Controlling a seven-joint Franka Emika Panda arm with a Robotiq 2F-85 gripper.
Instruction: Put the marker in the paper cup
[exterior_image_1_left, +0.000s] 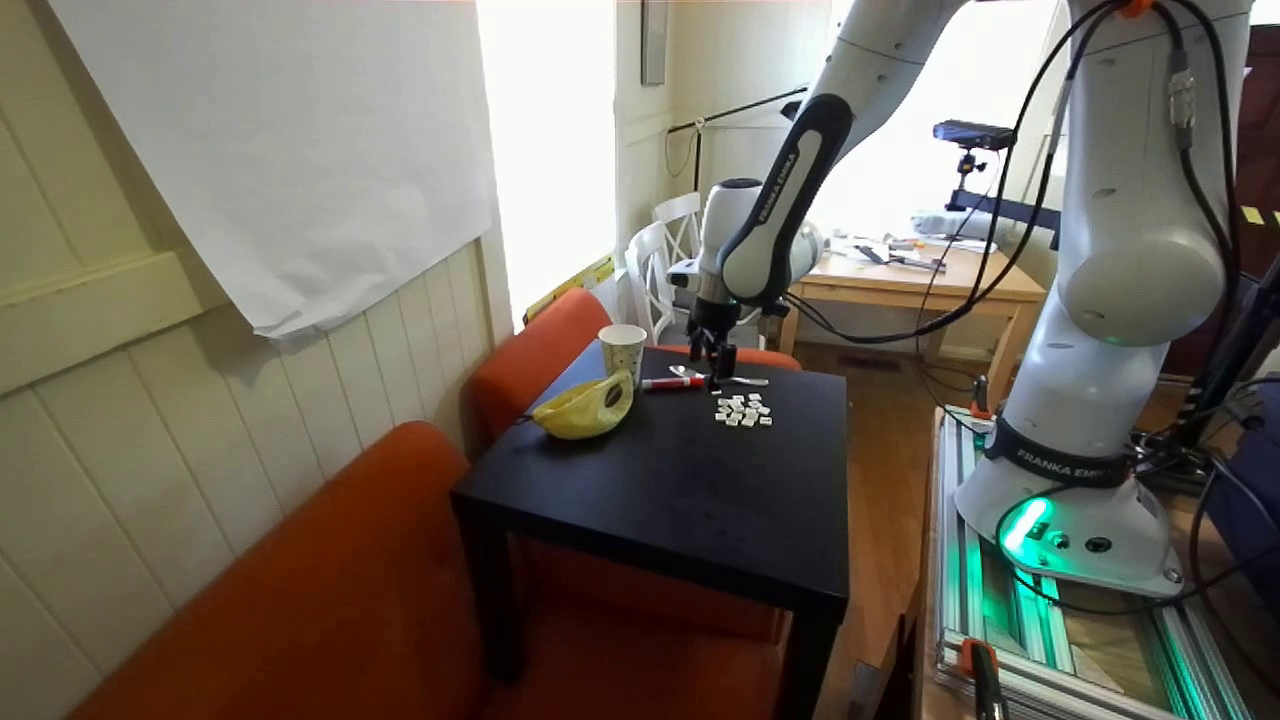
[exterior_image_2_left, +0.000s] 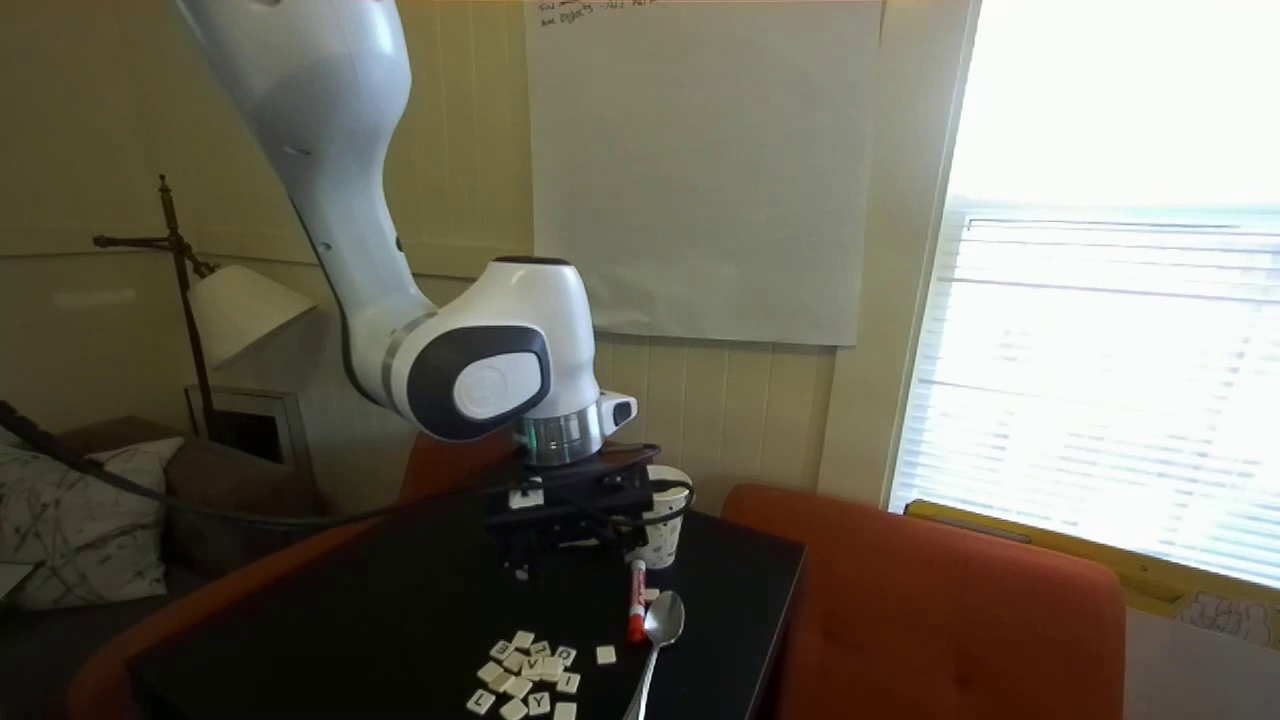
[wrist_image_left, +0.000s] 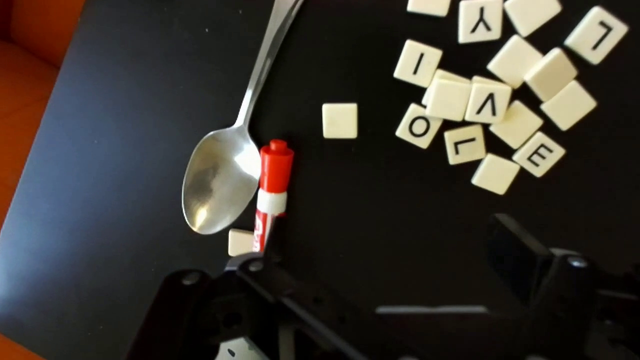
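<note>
The gripper (wrist_image_left: 387, 225) is released: in the wrist view its two fingers (wrist_image_left: 517, 245) stand wide apart above the dark table (wrist_image_left: 125, 175). The marker (wrist_image_left: 273, 175), with a red cap and a white band, lies flat on the table, near the paper cup (exterior_image_1_left: 622, 350); its near end passes behind the finger on the left of the wrist view, and whether the two touch I cannot tell. The cup stands upright at the far left of the table in an exterior view, the marker lying to its right and a yellow object (exterior_image_1_left: 572, 415) with a hole through one end on its near side. The spoon (wrist_image_left: 217, 180) lies just left of the marker in the wrist view, its bowl beside the red cap and its handle running to the far side. A blank tile (wrist_image_left: 240, 242) sits at the marker's left side, partly hidden, and a single tile (wrist_image_left: 340, 120) lies between the spoon and a cluster of letter tiles (wrist_image_left: 452, 102) at the far right, some overlapping, with Y, I, V and O readable. In an exterior view the white arm (exterior_image_2_left: 320, 150) reaches in from the left and the gripper covers part of the cup, while an orange chair (exterior_image_2_left: 940, 610) stands to the right of the table.
</note>
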